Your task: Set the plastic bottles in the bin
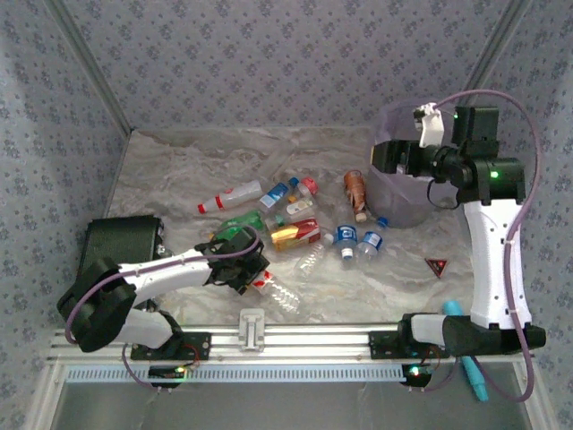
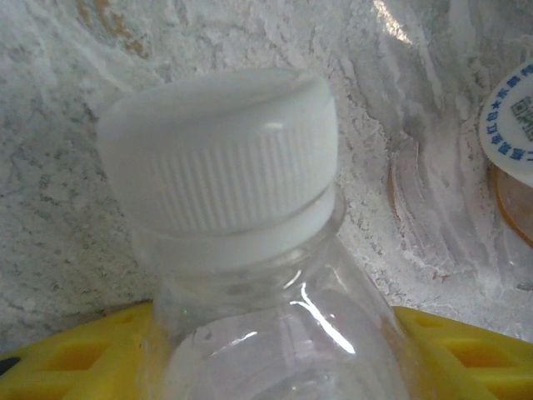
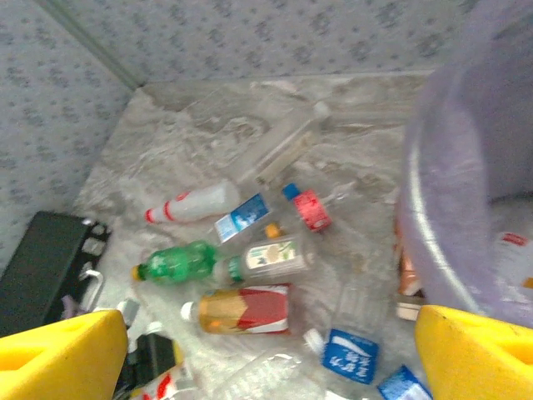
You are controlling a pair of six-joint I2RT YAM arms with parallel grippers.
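The left pincer (image 2: 266,367) is seen low over the near-left part of the tabletop (image 1: 179,170). A clear bottle (image 2: 275,333) with a white ribbed cap (image 2: 221,158) is framed between its yellow fingers (image 2: 75,358). Whether the pads are pressed against the bottle cannot be told. From above, that bottle is seen lying on its side just beside the left arm's tip.

The right pincer (image 3: 271,329) is held high at the far right, over the rim of the bin (image 1: 403,193). Its jaws are spread wide and nothing is gripped between them.

The other bottles are scattered on the tabletop between the two arms:
- A white bottle (image 1: 231,195) with a red cap is placed furthest left.
- A green bottle (image 1: 237,226) is found near the left arm.
- An amber bottle (image 1: 295,235) with a red label is laid just right of the green one.
- Two small blue-labelled bottles (image 1: 347,242) are set side by side — close to the bin.
- A brown bottle (image 1: 356,190) is laid flat just left of the bin.

A black case (image 1: 125,242) is placed at the left edge, well apart from the bin.
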